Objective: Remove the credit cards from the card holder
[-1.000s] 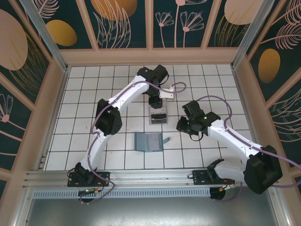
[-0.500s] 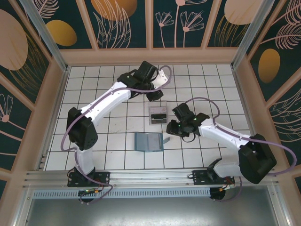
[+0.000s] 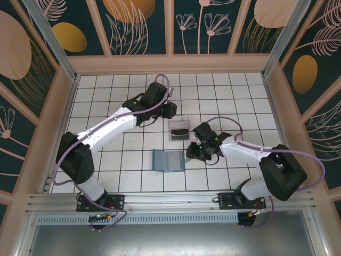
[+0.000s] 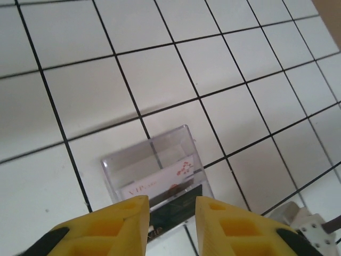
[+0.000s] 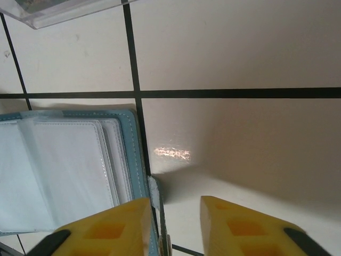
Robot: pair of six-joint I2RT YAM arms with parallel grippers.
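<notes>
Right gripper point(image 5: 173, 210) has dropped beside the card holder point(image 5: 69, 165); left gripper point(image 4: 171, 205) has backed off the clear tray point(image 4: 149, 154). Both are parted and empty. The holder lies open, left of the right fingers. Credit cards point(image 4: 160, 184) sit in the tray ahead of the left gripper. Likely the last extraction. A pale sliver point(image 5: 155, 189) at the holder's edge is indistinct, and the pockets are cut off.

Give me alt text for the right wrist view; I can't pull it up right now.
The right hand, its yellow fingers apart, hangs over white floor tile just off the edge of the open teal card holder, whose clear sleeves face up. A corner of the clear plastic box shows at top left.
</notes>
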